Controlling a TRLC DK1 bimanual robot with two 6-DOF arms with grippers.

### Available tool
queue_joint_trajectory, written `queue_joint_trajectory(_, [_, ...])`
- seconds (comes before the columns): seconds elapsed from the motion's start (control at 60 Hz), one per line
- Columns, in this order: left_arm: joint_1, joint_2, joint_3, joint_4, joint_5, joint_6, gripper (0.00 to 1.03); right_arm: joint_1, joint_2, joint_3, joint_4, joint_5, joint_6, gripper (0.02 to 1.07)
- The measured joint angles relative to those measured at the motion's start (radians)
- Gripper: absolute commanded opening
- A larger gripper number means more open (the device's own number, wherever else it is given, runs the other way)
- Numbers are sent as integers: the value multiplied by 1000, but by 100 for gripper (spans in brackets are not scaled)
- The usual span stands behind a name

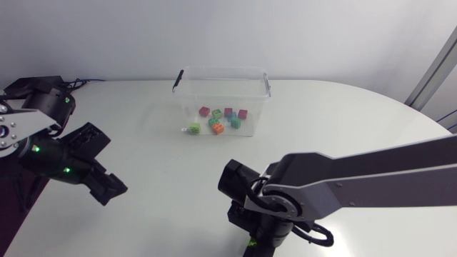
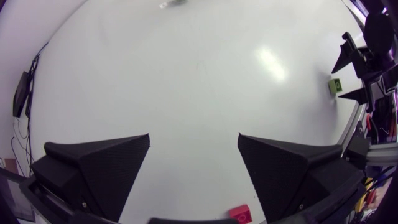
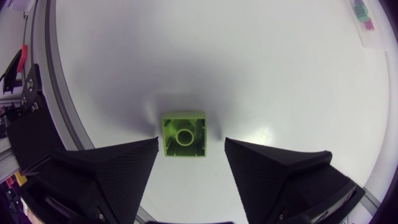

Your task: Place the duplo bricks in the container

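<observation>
Silver-grey links (image 1: 371, 171), black joints (image 1: 275, 203), green lights (image 1: 33, 149); left end effector (image 2: 194, 134) matte black.

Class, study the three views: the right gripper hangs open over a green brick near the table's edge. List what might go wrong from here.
1. The green brick lies close to the table's edge; a bump from the right gripper may push it off.
2. It sits squarely between the open fingers, so a sideways move now may knock and twist it.
3. A red brick lies near the left gripper, easy to knock.
</observation>
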Motion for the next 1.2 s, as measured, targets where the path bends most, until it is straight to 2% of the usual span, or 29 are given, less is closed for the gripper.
queue_joint_trajectory(0.133, [1,-18,-56,-34,-33,0,99,-1,29,1,1,-1,0,39])
queue_joint_trajectory(0.25, [19,-17,-88,-75,-42,-1,99,-5,30,10,0,-2,0,29])
queue_joint_trajectory(0.683, [36,22,-132,-215,-99,-13,98,-134,-87,119,-76,66,-27,29])
queue_joint_trajectory(0.917, [31,130,-131,-313,-145,-24,96,-197,-106,243,-104,76,-34,29])
queue_joint_trajectory(1.083, [-22,217,-122,-336,-156,-72,93,-229,-106,317,-106,76,-34,29])
queue_joint_trajectory(1.2, [-97,256,-116,-336,-156,-125,93,-267,-106,367,-108,76,-34,29])
